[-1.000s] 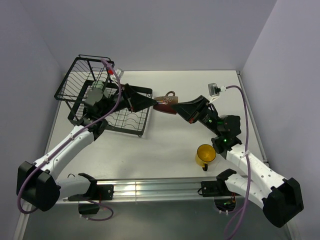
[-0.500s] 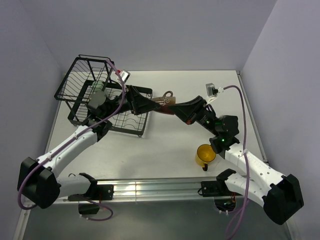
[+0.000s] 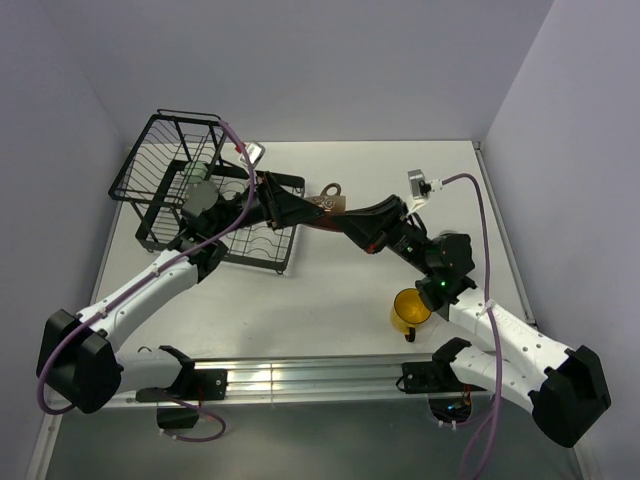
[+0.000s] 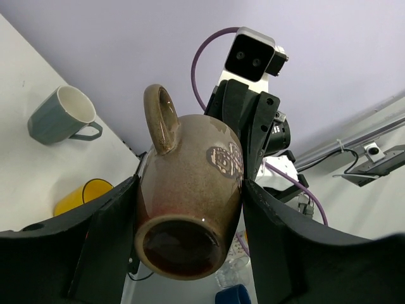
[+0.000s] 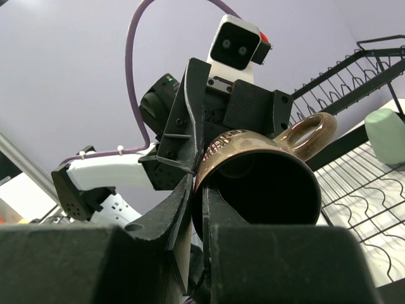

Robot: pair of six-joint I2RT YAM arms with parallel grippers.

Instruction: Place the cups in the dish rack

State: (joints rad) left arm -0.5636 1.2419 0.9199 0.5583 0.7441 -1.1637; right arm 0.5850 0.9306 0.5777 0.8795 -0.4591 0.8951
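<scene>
A small dark brown mug [image 3: 328, 203] hangs in the air between my two grippers, just right of the black wire dish rack [image 3: 165, 150]. My right gripper [image 3: 347, 220] is shut on its rim, one finger inside and one outside [image 5: 199, 183]. My left gripper [image 3: 300, 212] is shut on the mug's body [image 4: 190, 190], a finger pressed on each side near the base. A pale green tumbler [image 3: 197, 172] stands on the rack's lower tray and also shows in the right wrist view [image 5: 386, 136]. The yellow mug [image 3: 410, 310] stands on the table by my right arm. The beige speckled cup is out of view.
The rack's flat tray of plate slots [image 3: 262, 240] lies below the left gripper. A grey-blue mug with a white inside [image 4: 60, 117] shows in the left wrist view. The back wall is close behind the rack.
My left gripper has moved right and brought its fingers around the brown mug. My right gripper has carried the mug slightly left toward it.
</scene>
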